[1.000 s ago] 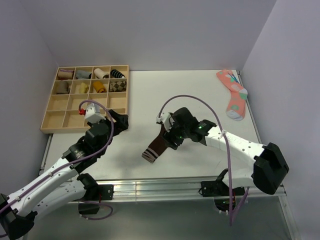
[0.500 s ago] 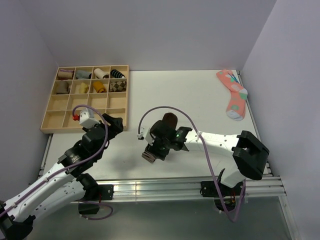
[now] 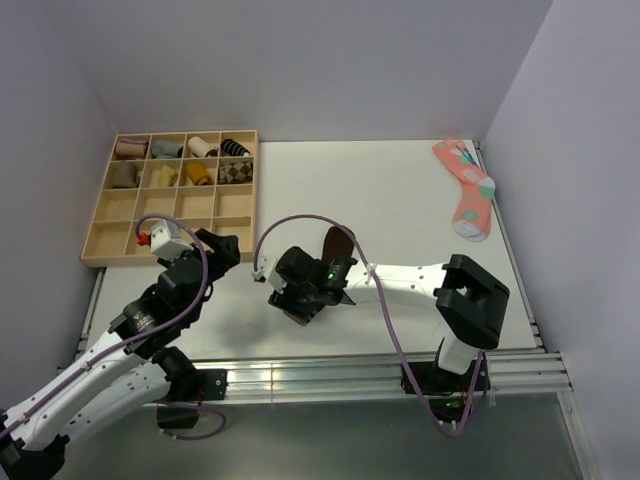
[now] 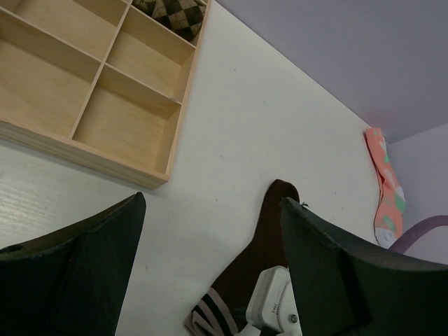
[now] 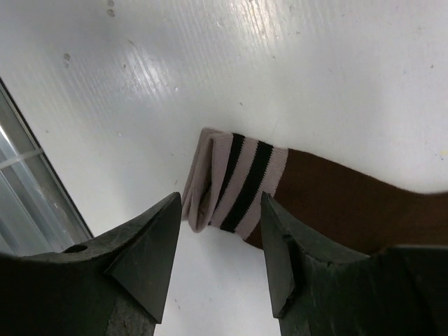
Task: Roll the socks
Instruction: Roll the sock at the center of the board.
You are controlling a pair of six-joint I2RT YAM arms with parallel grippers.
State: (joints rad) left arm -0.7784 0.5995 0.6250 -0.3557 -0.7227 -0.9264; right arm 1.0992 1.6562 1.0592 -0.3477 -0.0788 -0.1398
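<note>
The dark brown sock point(image 3: 337, 243) lies flat on the white table, toe toward the back and striped cuff toward the near edge. In the top view my right gripper point(image 3: 298, 298) covers the cuff. In the right wrist view the right gripper point(image 5: 220, 194) is open and empty, its fingers on either side of the pale striped cuff point(image 5: 234, 180), just above it. My left gripper point(image 3: 222, 250) is open and empty, to the left of the sock. In the left wrist view the left gripper point(image 4: 210, 276) faces the sock point(image 4: 269, 238), apart from it.
A wooden compartment tray point(image 3: 120, 215) stands at the back left with small sock bundles in its far rows; its near corner point(image 4: 105, 150) lies ahead of the left gripper. A pink dotted sock point(image 3: 466, 190) lies at the far right. A metal rail point(image 3: 350, 375) runs along the table's near edge.
My right gripper has moved left and toward the near edge, along the sock to its cuff end. My left gripper has drawn back a little to the left.
</note>
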